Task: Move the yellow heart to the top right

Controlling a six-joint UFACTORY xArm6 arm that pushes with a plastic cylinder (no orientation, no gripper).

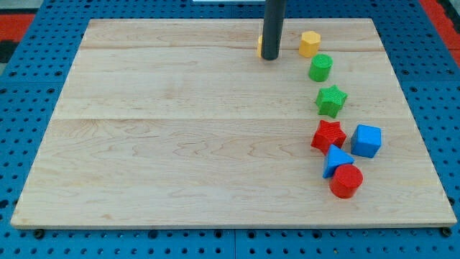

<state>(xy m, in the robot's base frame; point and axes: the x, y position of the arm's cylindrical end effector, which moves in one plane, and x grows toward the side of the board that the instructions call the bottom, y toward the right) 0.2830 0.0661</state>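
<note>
My tip (pixel 270 57) stands at the top middle of the wooden board (pixel 180 144). A yellow block (pixel 259 46) shows only as a sliver at the rod's left edge; the rod hides most of it, so its shape cannot be made out. A yellow hexagon block (pixel 310 44) sits a little to the right of the tip, near the board's top edge.
Down the right side lie a green cylinder (pixel 320 67), a green star (pixel 331 100), a red star (pixel 328 135), a blue cube (pixel 366 140), a blue triangle (pixel 336 159) and a red cylinder (pixel 346 180). Blue pegboard surrounds the board.
</note>
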